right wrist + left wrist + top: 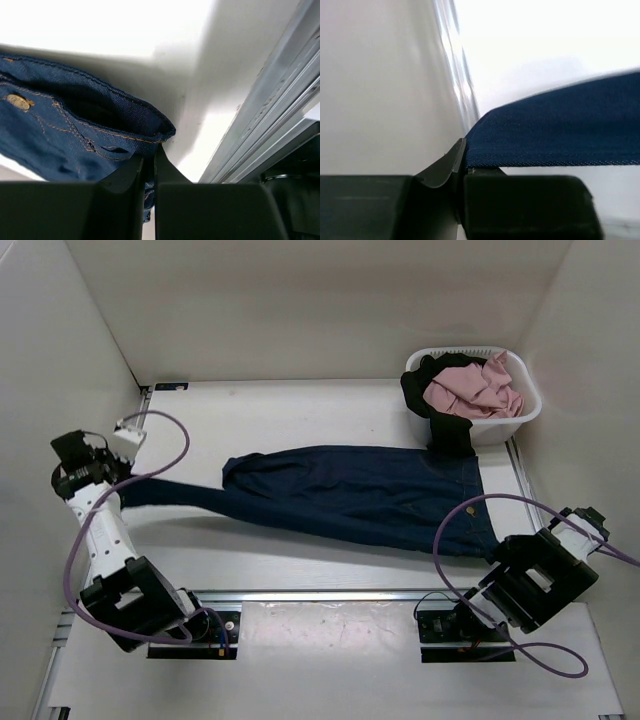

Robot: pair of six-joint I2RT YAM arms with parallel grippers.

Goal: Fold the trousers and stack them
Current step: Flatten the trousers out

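The long dark navy-blue denim jeans (360,490) lie stretched across the middle of the white bench (300,410). Their legs point left and the waistband sits on the right, just in front of the white plastic laundry basket (527,412).

The left pincer (462,161) is clamped on the hem end of one leg. The right pincer (149,159) is clamped on a waistband corner, beside the orange stitching.

This looks like the straightening pull ahead of a fold. To do it well, both arms should draw apart evenly, so the cloth goes taut without slipping from either grip, and then lower it flat. The second leg seems doubled back near the middle. It will likely need smoothing first, or the fold may come out lopsided.
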